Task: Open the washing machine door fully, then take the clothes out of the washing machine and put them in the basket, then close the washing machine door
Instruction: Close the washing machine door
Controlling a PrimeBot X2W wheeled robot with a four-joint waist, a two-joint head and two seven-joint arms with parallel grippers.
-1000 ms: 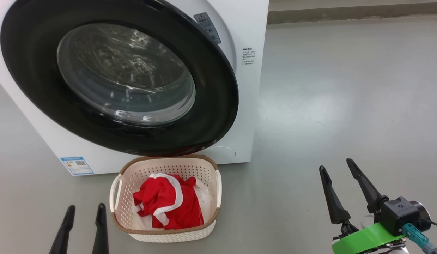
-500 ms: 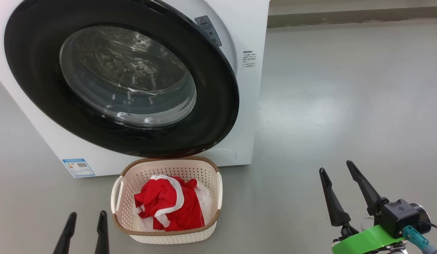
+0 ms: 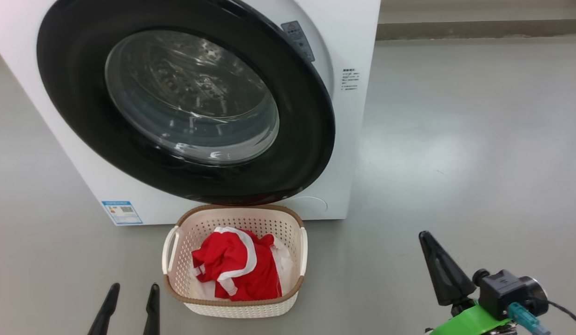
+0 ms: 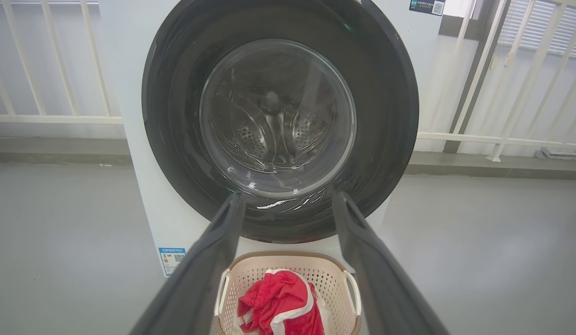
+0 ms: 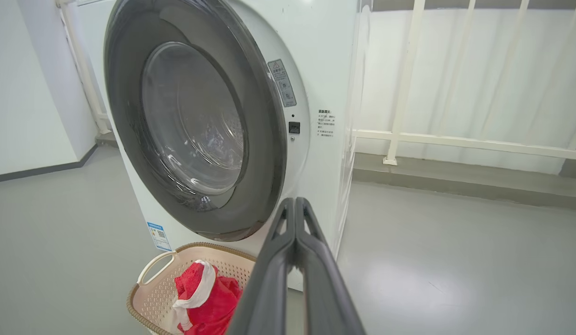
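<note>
- Right gripper (image 5: 294,201): the two dark fingers are pressed together along their length, tips meeting. Nothing is held between them and they touch nothing.
- Left gripper (image 4: 288,197): the fingers are spread wide with a clear gap between them. It holds nothing and touches nothing.
- The basket (image 3: 232,301): it stands on the grey floor (image 3: 455,139), just ahead of the left gripper and slightly to its right. In the left wrist view it lies low between the spread fingers. From the right gripper it is ahead and to the left, well apart.
- The clothes (image 3: 241,272): a bunched red heap with white stripes lies inside the basket, below its brown rim, clear of both grippers.
- The washing machine (image 3: 357,116): it stands directly beyond the basket. It is straight ahead of the left gripper, and ahead and to the left of the right gripper. A small blue label (image 3: 122,212) sits low on its front, ahead of the left gripper.
- The washing machine door (image 3: 306,139): it stands ajar, swung partly out from the white front. The perforated steel drum shows through the glass. The lower rim of the door overhangs the far edge of the basket.
- White railing (image 5: 404,83): it runs behind the machine, beyond the right gripper's tips.
</note>
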